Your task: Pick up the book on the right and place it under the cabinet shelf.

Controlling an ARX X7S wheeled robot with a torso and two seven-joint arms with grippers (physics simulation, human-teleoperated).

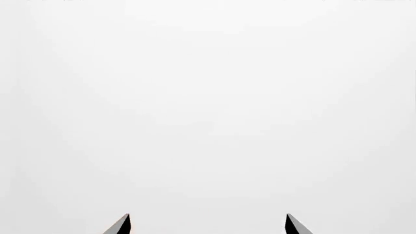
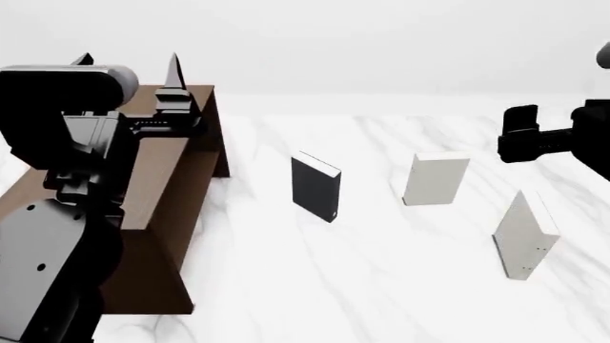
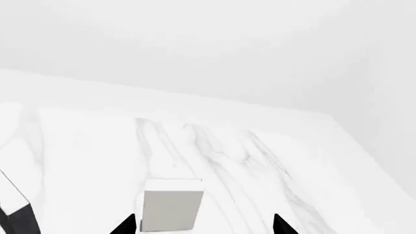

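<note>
Right book [image 2: 526, 234]: nearest you, upright on the table [image 2: 381, 286], spine edge facing you so jaws can straddle it.
Right gripper [image 2: 519, 132]: raised above and beyond it, jaws spread, holding nothing.
Pale book [image 2: 436, 179]: middle, not yours.
Black book [image 2: 316, 186]: left of that.
Cabinet shelf [image 2: 167, 179]: far left, your drop spot.
Left gripper [image 2: 128, 64]: parked over it, jaws apart.

Marble table [image 2: 381, 286] carries cabinet [image 2: 171, 179] and three upright books [image 2: 316, 186].
</note>
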